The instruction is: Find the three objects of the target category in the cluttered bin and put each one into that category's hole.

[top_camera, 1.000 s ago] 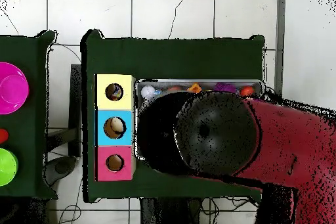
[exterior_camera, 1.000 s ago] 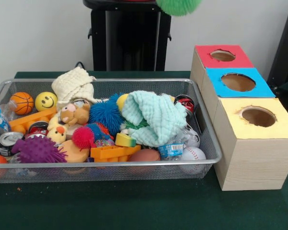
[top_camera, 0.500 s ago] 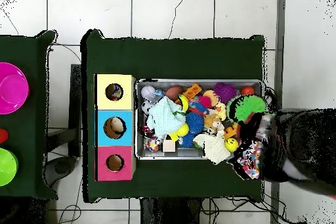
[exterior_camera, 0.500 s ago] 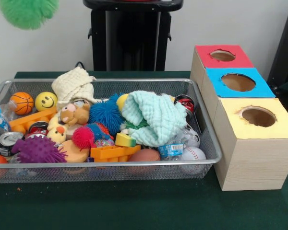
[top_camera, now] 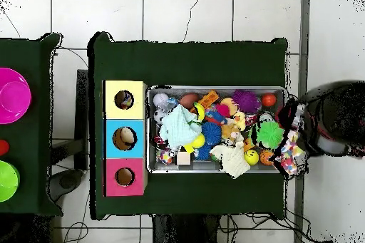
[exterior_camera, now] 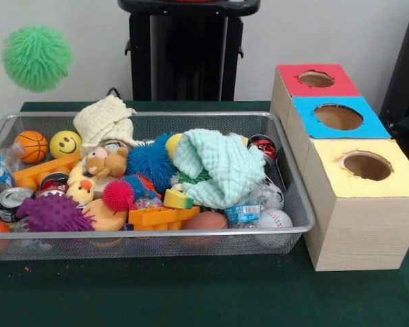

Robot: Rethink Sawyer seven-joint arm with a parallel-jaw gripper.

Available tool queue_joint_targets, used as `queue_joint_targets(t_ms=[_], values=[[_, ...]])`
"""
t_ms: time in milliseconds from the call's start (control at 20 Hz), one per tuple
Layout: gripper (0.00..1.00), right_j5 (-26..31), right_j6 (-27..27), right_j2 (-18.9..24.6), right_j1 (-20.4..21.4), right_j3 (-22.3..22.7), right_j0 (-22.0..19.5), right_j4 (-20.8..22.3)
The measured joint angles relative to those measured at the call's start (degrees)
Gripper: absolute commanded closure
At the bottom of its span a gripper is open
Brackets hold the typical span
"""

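A green spiky ball (exterior_camera: 37, 58) is in the air above the left end of the wire bin (exterior_camera: 150, 234). From above, the green spiky ball (top_camera: 269, 134) lies over the right end of the bin (top_camera: 214, 88). The arm (top_camera: 331, 117) shows as a dark bulk beyond that end of the table, and whether its gripper holds anything cannot be made out. Blue (exterior_camera: 150, 161), pink (exterior_camera: 118, 195) and purple (exterior_camera: 53, 213) spiky balls lie in the bin. Right of the bin stand the red (exterior_camera: 290, 85), blue (exterior_camera: 307, 122) and yellow (exterior_camera: 395, 180) hole boxes.
A mint cloth (exterior_camera: 218, 167) and a cream cloth (exterior_camera: 105, 119) cover part of the clutter. A small basketball (exterior_camera: 31, 146), smiley ball (exterior_camera: 65, 144), baseball (exterior_camera: 275, 218), cans, plush toys and orange blocks fill the bin. A magenta bowl (top_camera: 13, 95) sits on a neighbouring table.
The arm swung from over the bin to beyond the table's end. The green ball crossed from top centre to the left side of the front view and has dropped lower.
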State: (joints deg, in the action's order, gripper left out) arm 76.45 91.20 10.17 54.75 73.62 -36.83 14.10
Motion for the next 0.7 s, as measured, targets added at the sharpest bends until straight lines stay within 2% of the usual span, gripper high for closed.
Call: queue_joint_targets(t_ms=[100,300,450,500,700], values=[[1.0,0.0,0.0,0.7,-2.9,-2.3,1.6,0.2],[1.0,0.0,0.0,1.2,-6.1,-5.1,4.6,0.3],[1.0,0.0,0.0,1.2,-7.5,-6.9,7.2,0.3],[1.0,0.0,0.0,1.2,-8.1,-8.0,9.3,0.3],[1.0,0.0,0.1,1.2,-8.1,-8.8,13.1,-0.1]])
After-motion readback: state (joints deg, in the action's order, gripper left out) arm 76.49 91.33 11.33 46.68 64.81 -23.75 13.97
